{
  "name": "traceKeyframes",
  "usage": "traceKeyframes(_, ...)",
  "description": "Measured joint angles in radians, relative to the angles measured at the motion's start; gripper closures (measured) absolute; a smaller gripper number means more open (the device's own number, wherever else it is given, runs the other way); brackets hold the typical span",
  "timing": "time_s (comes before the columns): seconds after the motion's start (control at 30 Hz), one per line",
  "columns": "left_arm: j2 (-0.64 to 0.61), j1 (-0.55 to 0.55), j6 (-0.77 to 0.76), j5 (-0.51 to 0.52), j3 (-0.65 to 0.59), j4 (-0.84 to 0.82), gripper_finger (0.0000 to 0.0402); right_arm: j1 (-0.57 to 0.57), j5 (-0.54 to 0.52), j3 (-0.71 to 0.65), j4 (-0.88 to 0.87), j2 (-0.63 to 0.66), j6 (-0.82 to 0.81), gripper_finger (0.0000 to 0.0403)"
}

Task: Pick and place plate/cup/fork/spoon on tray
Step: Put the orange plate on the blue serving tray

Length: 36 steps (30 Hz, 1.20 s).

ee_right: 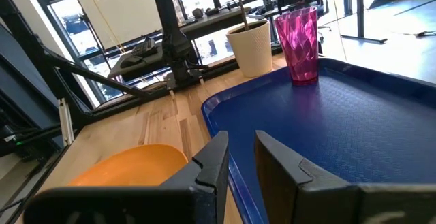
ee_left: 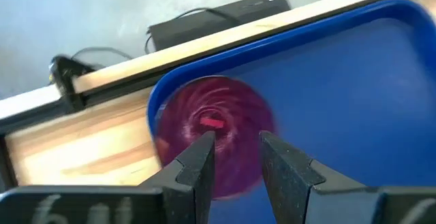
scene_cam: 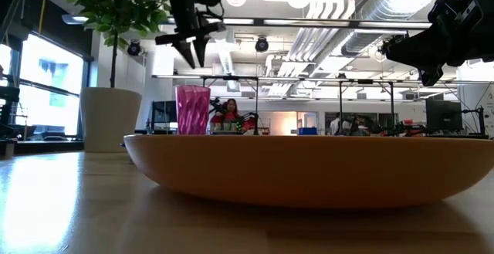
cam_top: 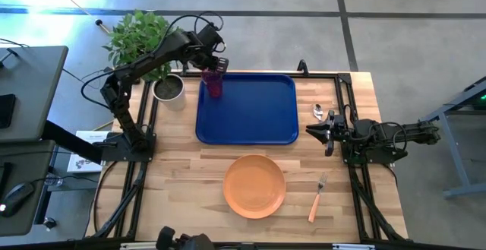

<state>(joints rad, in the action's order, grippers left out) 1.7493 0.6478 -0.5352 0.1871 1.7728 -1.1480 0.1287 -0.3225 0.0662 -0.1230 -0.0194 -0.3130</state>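
Observation:
The pink cup stands upright on the blue tray, in its far left corner; it also shows in the low view and the left wrist view. My left gripper hangs just above the cup's rim, fingers pointing down, slightly open and clear of it. The orange plate lies on the table in front of the tray. The fork lies right of the plate. The spoon lies right of the tray. My right gripper waits near the spoon, slightly open and empty.
A white plant pot with a leafy plant stands just left of the tray, close to my left arm. Black frame rails run along the table's left and right sides. Bare wood shows left of the plate.

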Motion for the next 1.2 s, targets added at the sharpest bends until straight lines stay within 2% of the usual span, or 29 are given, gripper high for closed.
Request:
traceKeyframes(0.23, 0.0, -0.081, 0.046, -0.007, 0.056, 0.0, 0.0296, 0.0, 0.0, 0.0, 0.022, 0.0, -0.047, 0.034)
traceKeyframes(0.47, 0.0, -0.17, 0.076, -0.115, 0.108, 0.0, 0.0296, 0.0, 0.0, 0.0, 0.085, 0.0, -0.29, 0.034)
traceKeyframes(0.67, -0.004, -0.246, 0.127, -0.175, 0.158, 0.001, 0.0296, 0.0, 0.0, 0.0, 0.089, 0.0, -0.288, 0.034)
traceKeyframes(0.8, -0.023, -0.285, 0.137, -0.253, 0.168, 0.001, 0.0296, 0.0, 0.0, 0.0, 0.106, 0.0, -0.318, 0.034)
traceKeyframes(0.97, -0.072, -0.34, 0.147, -0.286, 0.168, -0.002, 0.0296, 0.0, 0.0, 0.0, 0.232, 0.0, -0.36, 0.034)
traceKeyframes(1.2, -0.137, -0.441, 0.147, -0.247, 0.165, -0.006, 0.0296, 0.0, 0.0, 0.002, 0.478, 0.0, -0.359, 0.034)
